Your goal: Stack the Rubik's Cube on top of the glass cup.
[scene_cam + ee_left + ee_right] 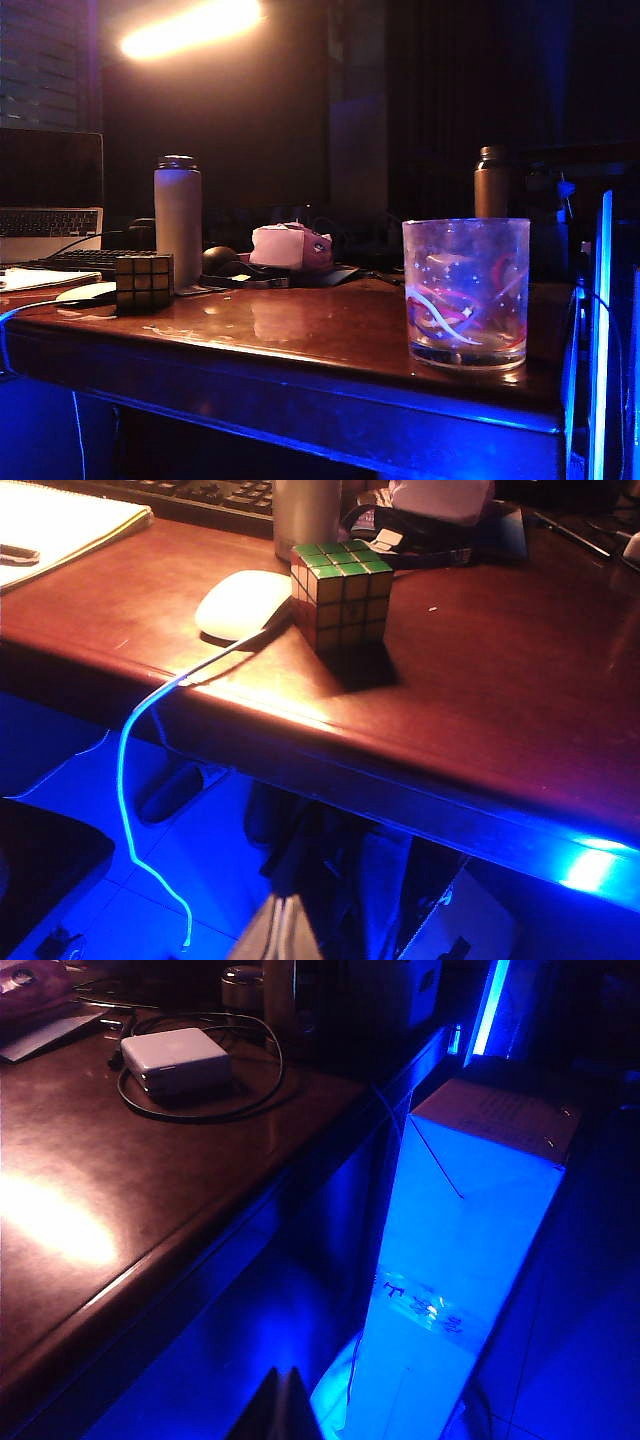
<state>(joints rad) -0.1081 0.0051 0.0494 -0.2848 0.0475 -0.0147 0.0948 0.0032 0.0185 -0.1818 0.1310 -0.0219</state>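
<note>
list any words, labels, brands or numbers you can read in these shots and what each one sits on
None can be read for certain.
Box beside the table, right wrist view: dark printed marks low on its side, too blurred to read.
Rubik's Cube: plain tiles, no text.
Glass cup: swirls and stars only, no words.
Keyboard: keys too dark and small to read.
Left gripper and right gripper, low at the frame edges: no markings.

Rubik's Cube (144, 280) with dark edges, upright near the counter's left end, green face up, glass cup (466, 293) upright, swirled red, white, blue, well apart at right front
</note>
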